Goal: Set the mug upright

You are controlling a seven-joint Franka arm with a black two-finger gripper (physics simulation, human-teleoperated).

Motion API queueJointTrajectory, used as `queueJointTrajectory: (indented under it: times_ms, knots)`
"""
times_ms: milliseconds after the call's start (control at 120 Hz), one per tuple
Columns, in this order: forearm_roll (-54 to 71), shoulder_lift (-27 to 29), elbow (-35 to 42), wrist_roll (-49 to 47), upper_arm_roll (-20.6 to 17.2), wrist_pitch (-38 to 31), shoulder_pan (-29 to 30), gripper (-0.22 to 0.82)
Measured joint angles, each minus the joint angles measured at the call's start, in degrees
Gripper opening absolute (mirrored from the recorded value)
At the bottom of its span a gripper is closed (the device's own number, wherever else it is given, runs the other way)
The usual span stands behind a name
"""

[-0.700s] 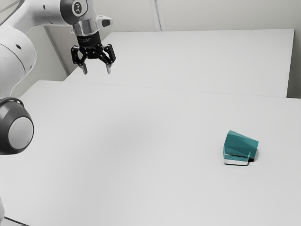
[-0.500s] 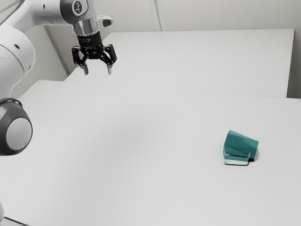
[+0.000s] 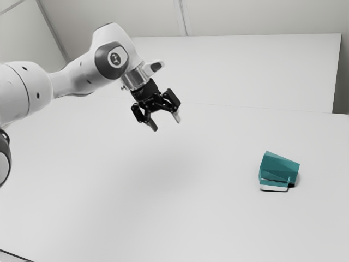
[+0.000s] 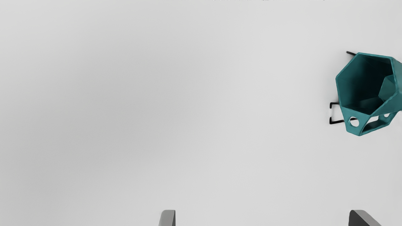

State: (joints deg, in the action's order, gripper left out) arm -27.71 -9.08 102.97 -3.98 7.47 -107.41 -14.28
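Exterior view: teal mug lying on its side on the white table, well apart from the raised gripper, whose fingers stand wide apart, holding nothing; wrist view looks into its mouth, showing teal inner walls

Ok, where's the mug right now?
In the exterior view, the mug lies on its side on the table, toward the exterior view's right, clear of the open gripper, its nearest neighbour.
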Motion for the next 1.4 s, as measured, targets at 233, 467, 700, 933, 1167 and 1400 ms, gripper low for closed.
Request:
queueJointTrajectory:
  times_ms: [233,467,700,933,1167,1400]
  knots:
    - [-12.51,-6.12,1.60,5.81,-3.50,-9.37,-0.65,0.60]
    - [-21.82,-10.72,1.65,13.24,-6.54,-13.14,-1.22,0.60]
    - [-28.28,-13.93,1.22,21.28,-7.61,-14.11,-2.51,0.60]
    - [-30.35,-16.91,-1.16,27.58,-9.24,-14.86,-3.90,0.60]
    - [-32.53,-19.90,-3.82,31.85,-9.80,-15.27,-5.71,0.60]
    - [-34.76,-24.03,-8.04,34.85,-10.36,-15.43,-6.06,0.60]
